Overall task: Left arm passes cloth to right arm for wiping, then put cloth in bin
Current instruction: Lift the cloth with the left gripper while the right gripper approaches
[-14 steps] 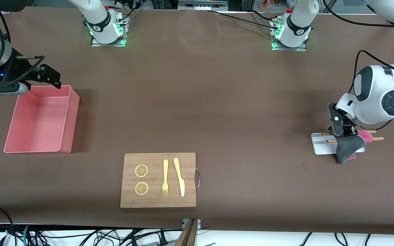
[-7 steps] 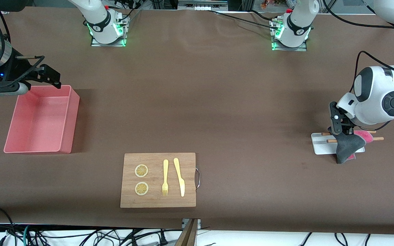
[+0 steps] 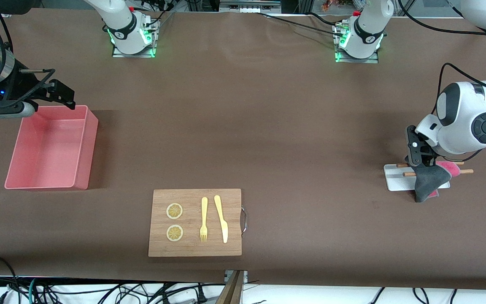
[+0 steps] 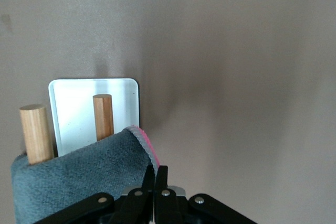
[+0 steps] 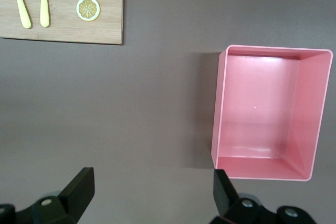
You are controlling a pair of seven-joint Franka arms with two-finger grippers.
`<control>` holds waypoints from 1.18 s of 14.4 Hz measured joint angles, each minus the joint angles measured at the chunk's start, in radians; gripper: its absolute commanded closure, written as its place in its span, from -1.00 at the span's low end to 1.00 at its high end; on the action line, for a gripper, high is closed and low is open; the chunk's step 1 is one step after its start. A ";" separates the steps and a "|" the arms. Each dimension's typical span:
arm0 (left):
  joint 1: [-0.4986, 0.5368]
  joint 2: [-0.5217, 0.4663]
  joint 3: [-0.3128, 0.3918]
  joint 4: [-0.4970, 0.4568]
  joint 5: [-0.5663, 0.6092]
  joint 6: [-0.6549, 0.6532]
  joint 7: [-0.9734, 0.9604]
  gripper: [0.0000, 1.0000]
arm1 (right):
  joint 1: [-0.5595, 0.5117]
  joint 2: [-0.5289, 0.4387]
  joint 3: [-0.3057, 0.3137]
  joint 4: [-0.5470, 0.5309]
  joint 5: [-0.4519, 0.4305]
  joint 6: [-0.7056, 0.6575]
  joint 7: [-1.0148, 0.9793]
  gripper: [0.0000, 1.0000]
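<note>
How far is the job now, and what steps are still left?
Early stage. Done: the left hand is shut on the cloth at the white tray. In hand: the cloth still drapes over the wooden sticks. Left: passing it to the right hand, which waits open beside the pink bin, then wiping and dropping it in.

A wooden cutting board [image 3: 195,222] carries two lemon slices [image 3: 174,211], a yellow fork [image 3: 203,219] and knife [image 3: 221,218].

Bin [image 3: 49,147] at the right arm's end, cutting board [image 3: 195,222] nearer the camera, tray [image 3: 399,177] at the left arm's end.
</note>
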 measured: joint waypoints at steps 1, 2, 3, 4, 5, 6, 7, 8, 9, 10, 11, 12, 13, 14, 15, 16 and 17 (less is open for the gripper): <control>0.000 -0.001 0.000 0.002 0.000 -0.001 0.000 1.00 | 0.000 0.000 0.000 0.000 0.000 0.000 0.000 -1.00; 0.000 -0.003 0.000 0.003 0.000 -0.004 0.000 1.00 | 0.000 0.000 0.000 0.000 0.000 0.000 0.000 -1.00; 0.000 -0.008 0.000 0.005 0.000 -0.011 0.000 1.00 | 0.000 0.000 0.000 0.000 0.000 0.000 0.000 -1.00; 0.000 -0.017 -0.001 0.011 0.000 -0.026 0.000 1.00 | 0.000 0.000 0.000 0.000 0.000 0.000 0.000 -1.00; 0.000 -0.030 -0.002 0.025 0.000 -0.061 0.000 1.00 | 0.000 0.000 0.000 0.000 0.000 0.000 0.000 -1.00; -0.002 -0.046 -0.005 0.045 0.000 -0.113 0.001 1.00 | 0.000 0.000 0.000 0.000 0.000 0.000 0.000 -1.00; -0.003 -0.065 -0.013 0.072 0.000 -0.178 0.001 1.00 | 0.000 0.000 0.000 0.000 0.000 0.000 0.000 -1.00; -0.004 -0.083 -0.025 0.103 0.000 -0.242 0.001 1.00 | 0.000 0.000 0.000 0.000 0.000 0.000 0.000 -1.00; -0.005 -0.101 -0.042 0.140 0.000 -0.313 0.001 1.00 | 0.000 0.000 0.000 0.000 0.000 0.000 0.000 -1.00; -0.005 -0.116 -0.063 0.185 0.000 -0.385 0.000 1.00 | 0.000 0.000 0.000 0.000 0.000 0.000 0.000 -1.00; -0.005 -0.127 -0.088 0.234 0.000 -0.453 -0.003 1.00 | 0.000 0.000 0.000 0.000 0.000 0.000 0.000 -1.00; -0.006 -0.133 -0.113 0.281 0.000 -0.515 -0.016 1.00 | 0.000 0.000 -0.001 0.000 0.000 0.001 0.000 -1.00; -0.006 -0.137 -0.141 0.326 0.000 -0.575 -0.039 1.00 | 0.000 0.000 -0.001 0.000 0.000 0.001 0.001 -1.00; -0.006 -0.138 -0.172 0.366 0.000 -0.631 -0.074 1.00 | -0.001 0.000 -0.002 0.000 0.000 0.001 0.001 -1.00; -0.007 -0.139 -0.206 0.397 -0.001 -0.678 -0.121 1.00 | -0.001 0.000 -0.004 0.000 0.000 0.001 0.001 -1.00; -0.007 -0.139 -0.243 0.422 -0.006 -0.714 -0.181 1.00 | -0.002 0.000 -0.006 0.000 0.000 0.001 0.001 -1.00; -0.008 -0.139 -0.282 0.443 -0.021 -0.738 -0.253 1.00 | -0.003 0.000 -0.008 0.000 0.000 0.001 -0.001 -1.00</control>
